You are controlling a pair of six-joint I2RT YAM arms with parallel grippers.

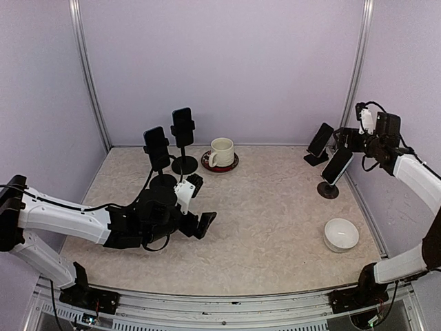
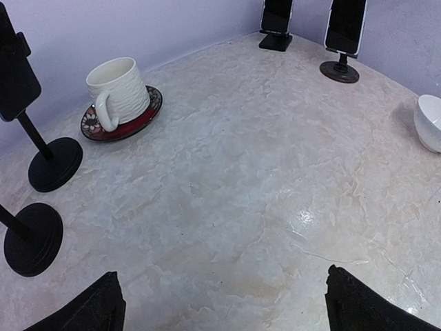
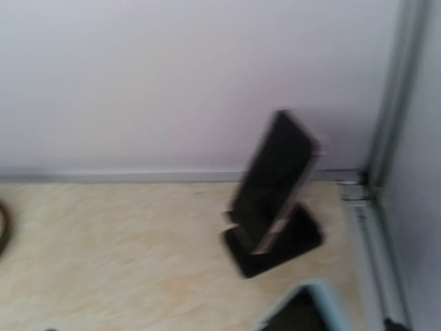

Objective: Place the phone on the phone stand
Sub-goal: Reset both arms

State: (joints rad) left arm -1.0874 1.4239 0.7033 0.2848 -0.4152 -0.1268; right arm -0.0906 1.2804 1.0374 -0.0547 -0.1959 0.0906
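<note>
At the far right of the desk (image 1: 262,227), the phone (image 1: 338,165) leans on its round-footed phone stand (image 1: 328,189), with the right gripper (image 1: 344,143) just beside its top.
We cannot tell whether that gripper is released or clenched. We judge the step to be a clean let-go: we should pull straight away from the phone, never across it, lest the stand tip. The left gripper (image 2: 220,307) hangs released and empty, near left.

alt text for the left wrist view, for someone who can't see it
The open left hand hovers empty over a pale marbled tabletop. A white ribbed mug sits on a dark red saucer at upper left; two black phones stand propped by the far wall.
</note>
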